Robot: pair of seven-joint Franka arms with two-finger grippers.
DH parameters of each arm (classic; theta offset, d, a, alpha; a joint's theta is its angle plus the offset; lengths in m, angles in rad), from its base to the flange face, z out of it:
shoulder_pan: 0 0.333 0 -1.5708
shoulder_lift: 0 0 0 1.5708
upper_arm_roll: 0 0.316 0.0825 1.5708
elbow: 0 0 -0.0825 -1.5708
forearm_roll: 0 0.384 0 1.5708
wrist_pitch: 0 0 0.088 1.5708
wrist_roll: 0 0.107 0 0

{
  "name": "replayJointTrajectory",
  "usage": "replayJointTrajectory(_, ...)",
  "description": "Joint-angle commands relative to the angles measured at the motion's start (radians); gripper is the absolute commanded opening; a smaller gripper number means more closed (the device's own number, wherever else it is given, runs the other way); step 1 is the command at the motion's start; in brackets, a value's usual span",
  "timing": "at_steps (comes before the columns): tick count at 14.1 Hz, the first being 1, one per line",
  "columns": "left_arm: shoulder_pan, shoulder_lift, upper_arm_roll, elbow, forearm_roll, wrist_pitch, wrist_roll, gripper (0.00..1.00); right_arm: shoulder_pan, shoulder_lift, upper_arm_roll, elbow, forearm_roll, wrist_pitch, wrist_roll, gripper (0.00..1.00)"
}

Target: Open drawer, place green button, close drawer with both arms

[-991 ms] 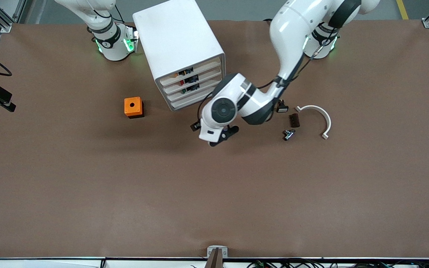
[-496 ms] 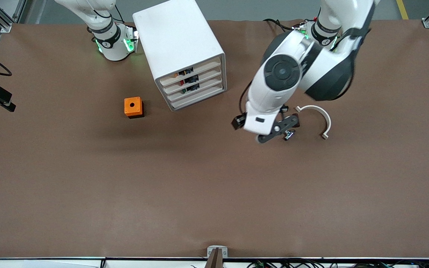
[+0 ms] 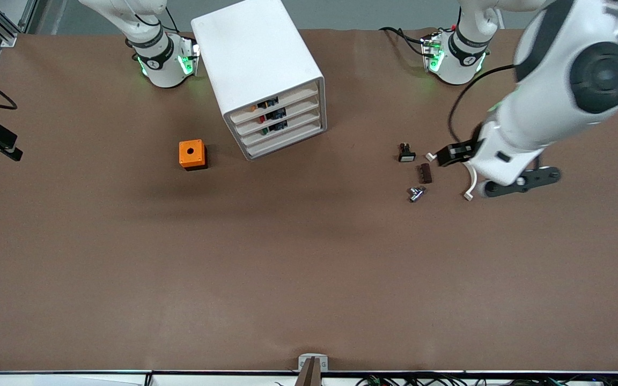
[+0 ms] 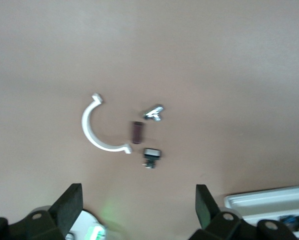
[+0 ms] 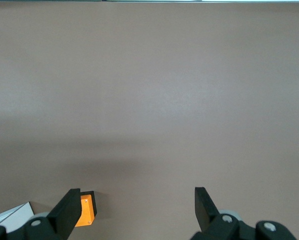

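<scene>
The white cabinet [image 3: 258,64] stands near the robots' bases with all four drawers pushed in. The drawer [image 3: 298,124], third down, is shut. A small green-and-blue part, the button [image 3: 274,128], shows at its front. My left gripper [image 3: 521,181] is open and empty, up over the table beside the white curved clip, toward the left arm's end. In the left wrist view the left gripper [image 4: 137,200] has its jaws wide apart, and a corner of the cabinet [image 4: 264,202] shows. My right gripper [image 5: 137,200] is open and empty, at the far left edge of the front view.
An orange cube with a hole [image 3: 192,154] sits beside the cabinet, and also shows in the right wrist view [image 5: 87,210]. A black switch with a white face [image 3: 406,154], a brown block [image 3: 425,173], a silver part [image 3: 415,193] and the white curved clip [image 3: 469,179] lie near the left gripper.
My left arm has swung away from in front of the cabinet, across the small parts, toward the left arm's end of the table. The drawers and loose parts have not moved.
</scene>
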Motion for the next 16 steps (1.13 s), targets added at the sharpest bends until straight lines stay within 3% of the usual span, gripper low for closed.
replayJointTrajectory(1, 0.091, -0.099, -0.009, -0.086, 0.018, -0.019, 0.156, 0.99, -0.006, 0.0, 0.005, 0.014, -0.016, -0.014, -0.004, 1.0)
replayJointTrajectory(7, 0.127, -0.209, 0.047, -0.234, 0.024, 0.008, 0.311, 0.99, -0.008, -0.001, 0.003, 0.016, -0.016, -0.014, -0.004, 1.0)
replayJointTrajectory(12, 0.13, -0.352, 0.133, -0.442, 0.023, 0.18, 0.42, 0.99, -0.006, -0.001, 0.003, 0.016, -0.016, -0.069, 0.001, 1.0)
replayJointTrajectory(16, 0.147, -0.357, 0.144, -0.392, 0.007, 0.197, 0.426, 0.99, -0.005, -0.001, 0.005, 0.016, -0.016, -0.076, -0.001, 1.0)
